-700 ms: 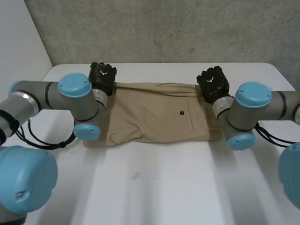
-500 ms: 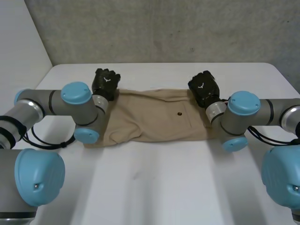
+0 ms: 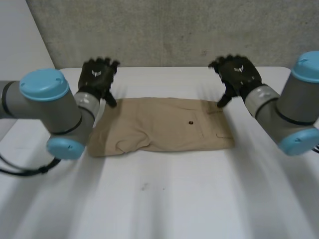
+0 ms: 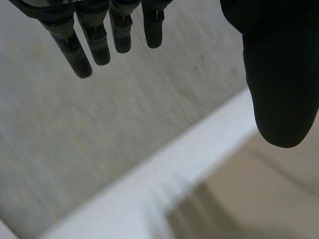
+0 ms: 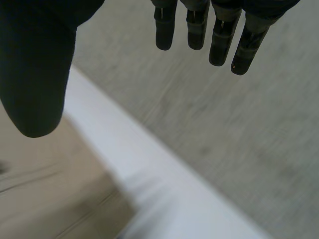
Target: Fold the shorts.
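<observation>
- Left hand: fingers straight and apart, holding nothing, hovering over the far left corner of the khaki shorts.
- Right hand: likewise spread and empty, over the far right corner.
- Shorts lie flat mid-bench, with bare surface along every edge.

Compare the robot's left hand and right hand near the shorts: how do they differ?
The left hand hovers by the shorts' far left corner; the right hand by the far right corner. The right hand is nearer the pocket button than the left hand. Both are open, holding nothing.
</observation>
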Robot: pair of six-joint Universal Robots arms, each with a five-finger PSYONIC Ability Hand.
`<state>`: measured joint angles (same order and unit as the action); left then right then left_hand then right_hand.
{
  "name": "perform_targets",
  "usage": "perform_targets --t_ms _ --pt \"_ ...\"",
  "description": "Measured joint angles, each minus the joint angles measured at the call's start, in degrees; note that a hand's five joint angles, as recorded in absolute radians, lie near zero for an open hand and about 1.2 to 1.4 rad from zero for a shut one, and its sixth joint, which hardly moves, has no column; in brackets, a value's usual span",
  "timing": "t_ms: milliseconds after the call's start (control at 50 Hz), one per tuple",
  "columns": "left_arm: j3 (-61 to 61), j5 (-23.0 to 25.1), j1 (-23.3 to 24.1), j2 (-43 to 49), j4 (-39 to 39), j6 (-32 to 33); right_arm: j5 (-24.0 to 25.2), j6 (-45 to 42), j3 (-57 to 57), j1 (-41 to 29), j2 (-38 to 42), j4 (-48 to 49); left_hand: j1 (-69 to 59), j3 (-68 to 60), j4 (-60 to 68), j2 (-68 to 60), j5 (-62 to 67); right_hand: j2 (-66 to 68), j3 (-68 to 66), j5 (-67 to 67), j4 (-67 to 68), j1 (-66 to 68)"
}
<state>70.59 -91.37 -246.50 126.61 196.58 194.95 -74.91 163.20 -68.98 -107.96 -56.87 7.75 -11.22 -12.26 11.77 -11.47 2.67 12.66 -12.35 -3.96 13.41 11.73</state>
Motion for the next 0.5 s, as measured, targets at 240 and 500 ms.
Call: perform_targets --t_ms 240,500 --pt "6.64 -0.18 -0.52 0.57 -7.46 -4.06 3.62 0.33 -8.13 2.67 -0.1 -8.39 0.0 0.0 0.05 -0.08 0.0 7.14 -7.89 -6.01 6.92 5.6" --pt "2.55 -3.32 -2.59 8.26 -7.0 -2.07 2.23 -1.8 -12.09 2.68 6.32 0.04 -3.01 -1.79 2.64 -2.85 0.26 22.22 -22.38 -19.19 21.02 17.78"
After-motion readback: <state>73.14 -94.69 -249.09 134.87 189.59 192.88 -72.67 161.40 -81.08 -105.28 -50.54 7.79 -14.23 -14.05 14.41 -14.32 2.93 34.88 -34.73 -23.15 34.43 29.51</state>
